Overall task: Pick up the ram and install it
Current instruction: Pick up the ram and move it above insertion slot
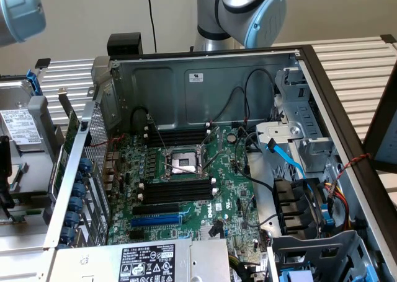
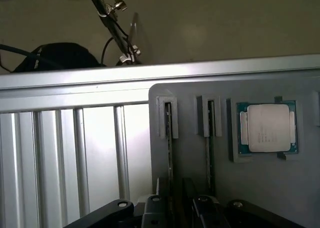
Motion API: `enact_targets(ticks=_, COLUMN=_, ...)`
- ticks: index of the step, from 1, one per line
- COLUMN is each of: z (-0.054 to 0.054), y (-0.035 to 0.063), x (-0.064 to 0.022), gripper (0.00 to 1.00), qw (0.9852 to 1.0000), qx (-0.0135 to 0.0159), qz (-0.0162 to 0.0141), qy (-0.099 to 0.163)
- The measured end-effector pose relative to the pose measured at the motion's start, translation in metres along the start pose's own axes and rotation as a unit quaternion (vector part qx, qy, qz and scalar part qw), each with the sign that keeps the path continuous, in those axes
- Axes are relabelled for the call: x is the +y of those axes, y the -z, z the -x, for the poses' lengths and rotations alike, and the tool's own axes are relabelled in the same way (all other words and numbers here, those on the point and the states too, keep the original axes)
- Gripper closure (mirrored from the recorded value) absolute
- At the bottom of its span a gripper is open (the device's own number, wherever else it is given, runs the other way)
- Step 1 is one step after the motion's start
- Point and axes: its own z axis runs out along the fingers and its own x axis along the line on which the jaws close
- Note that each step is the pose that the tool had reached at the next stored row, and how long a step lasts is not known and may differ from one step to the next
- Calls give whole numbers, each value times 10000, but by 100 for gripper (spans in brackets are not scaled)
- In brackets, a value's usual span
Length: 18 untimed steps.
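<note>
Two ram sticks stand on edge in the slots of a grey holder tray (image 2: 250, 188), seen from above as thin dark green strips: one ram (image 2: 170, 138) and a second ram (image 2: 210, 138). My gripper (image 2: 177, 210) hangs over the tray's near end, open, with its black fingers (image 2: 155, 208) on either side of the first stick's line. I cannot tell whether they touch it. In the exterior view the open computer case (image 1: 205, 77) shows the motherboard with black memory slots (image 1: 177, 189) beside the processor socket (image 1: 184, 160).
A processor chip (image 2: 268, 128) lies in a pocket of the tray beside the ram. The tray rests on a ribbed aluminium table (image 2: 75, 153). In the case, a blue expansion slot (image 1: 155, 220), cables (image 1: 285, 158), drive bays (image 1: 310, 214) and a power supply (image 1: 149, 260) crowd the board.
</note>
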Motion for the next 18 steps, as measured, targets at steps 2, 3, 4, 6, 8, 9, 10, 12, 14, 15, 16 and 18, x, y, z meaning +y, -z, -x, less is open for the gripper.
enact_targets(ticks=2, z=-4, y=0, x=0, gripper=73, qw=10000, qx=-1, qz=1, qy=1)
enact_targets(ticks=3, z=-7, y=0, x=0, gripper=73, qw=10000, qx=-1, qz=1, qy=1)
enact_targets(ticks=4, z=-7, y=0, x=0, gripper=73, qw=10000, qx=-1, qz=1, qy=1)
enact_targets(ticks=6, z=-7, y=0, x=-1, gripper=73, qw=10000, qx=-1, qz=0, qy=0)
enact_targets(ticks=8, z=-7, y=0, x=0, gripper=73, qw=10000, qx=0, qz=1, qy=0)
enact_targets(ticks=9, z=-8, y=-1, x=0, gripper=73, qw=10000, qx=0, qz=1, qy=0)
enact_targets(ticks=10, z=-8, y=-5, x=0, gripper=73, qw=10000, qx=-1, qz=0, qy=0)
enact_targets(ticks=12, z=-10, y=-15, x=0, gripper=73, qw=10000, qx=-1, qz=0, qy=0)
enact_targets(ticks=14, z=-11, y=-16, x=-1, gripper=73, qw=10000, qx=0, qz=1, qy=0)
enact_targets(ticks=15, z=-11, y=-16, x=0, gripper=73, qw=10000, qx=0, qz=1, qy=0)
enact_targets(ticks=16, z=-11, y=-16, x=-1, gripper=73, qw=10000, qx=0, qz=1, qy=0)
enact_targets(ticks=18, z=-11, y=-17, x=-1, gripper=73, qw=10000, qx=-1, qz=0, qy=1)
